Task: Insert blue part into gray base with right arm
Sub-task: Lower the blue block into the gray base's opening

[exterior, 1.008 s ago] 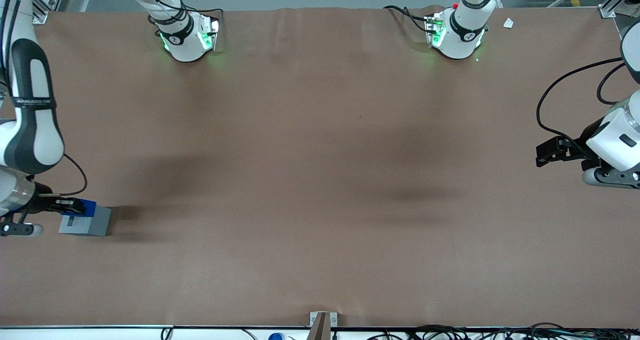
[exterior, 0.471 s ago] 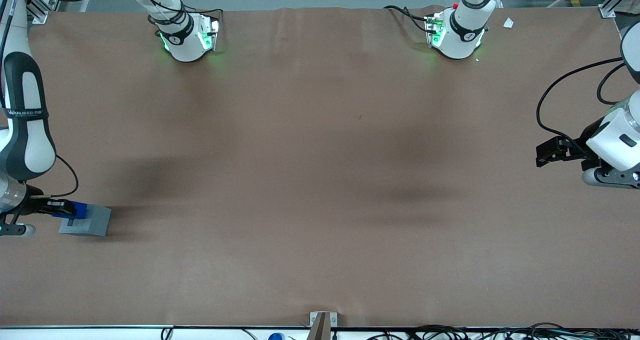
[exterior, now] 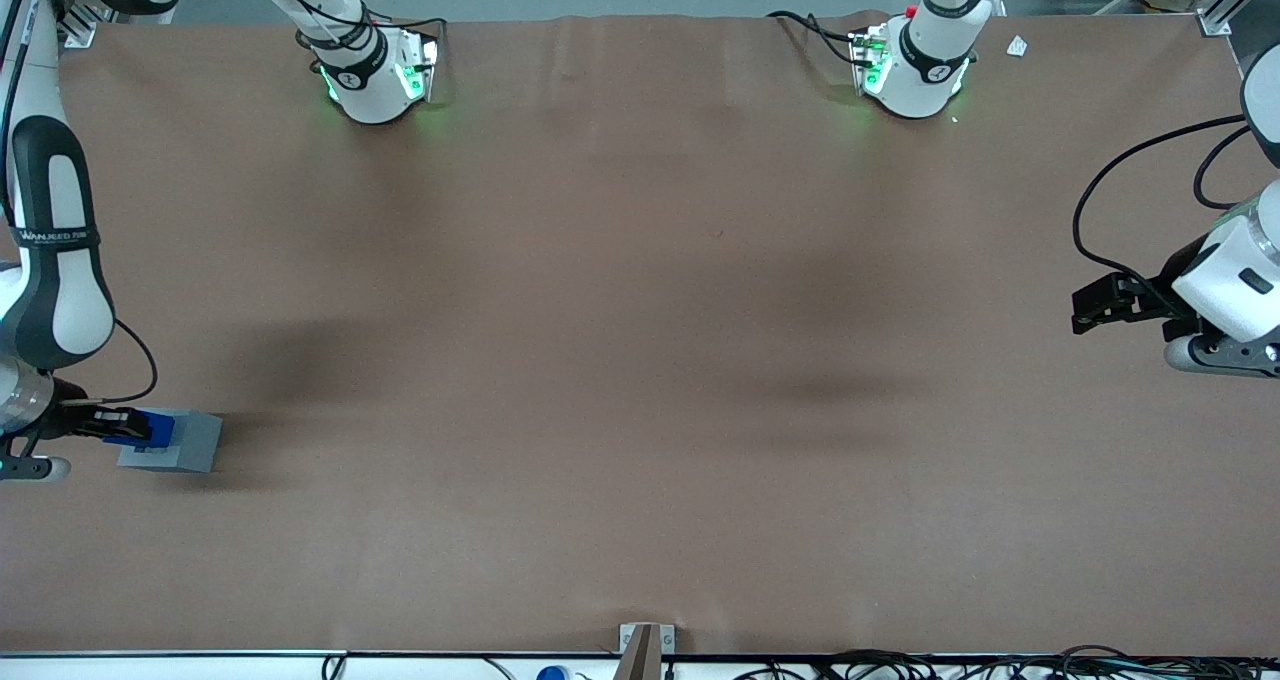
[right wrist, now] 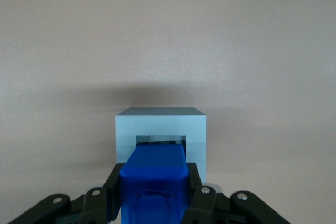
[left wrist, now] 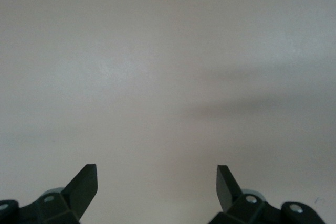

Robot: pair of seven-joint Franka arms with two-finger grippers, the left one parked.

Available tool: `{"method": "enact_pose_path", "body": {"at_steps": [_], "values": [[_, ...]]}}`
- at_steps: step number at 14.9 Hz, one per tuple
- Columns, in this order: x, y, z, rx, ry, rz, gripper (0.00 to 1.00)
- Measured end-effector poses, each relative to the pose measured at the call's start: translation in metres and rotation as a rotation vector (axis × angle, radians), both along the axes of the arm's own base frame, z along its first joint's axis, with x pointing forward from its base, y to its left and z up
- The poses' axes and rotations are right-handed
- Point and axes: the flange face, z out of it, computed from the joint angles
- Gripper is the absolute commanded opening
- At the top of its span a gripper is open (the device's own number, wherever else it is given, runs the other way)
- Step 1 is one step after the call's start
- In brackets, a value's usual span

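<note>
The gray base (exterior: 178, 442) stands on the brown table at the working arm's end, near the table's side edge. My right gripper (exterior: 135, 428) is shut on the blue part (exterior: 148, 430) and holds it over the base's top. In the right wrist view the blue part (right wrist: 154, 181) sits between my two fingers (right wrist: 195, 186), its front end at the square opening of the gray base (right wrist: 161, 124). How deep the part's end sits in the opening is hidden.
The brown table cover (exterior: 640, 360) stretches wide toward the parked arm's end. Two arm bases (exterior: 375, 75) with green lights stand at the edge farthest from the front camera. A small bracket (exterior: 645, 640) sits at the nearest edge.
My right gripper with the blue part has moved back toward the working arm's end of the table and lower, so the part now sits over the base's opening.
</note>
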Motion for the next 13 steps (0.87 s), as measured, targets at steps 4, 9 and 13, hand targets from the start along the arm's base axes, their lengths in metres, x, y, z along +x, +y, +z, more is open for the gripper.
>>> {"method": "enact_pose_path", "body": {"at_steps": [4, 9, 13], "values": [[0.002, -0.004, -0.002, 0.010, -0.020, -0.016, 0.05], [0.000, -0.014, -0.015, 0.033, -0.030, -0.048, 0.05], [0.001, -0.013, -0.015, 0.039, -0.032, -0.050, 1.00]]}}
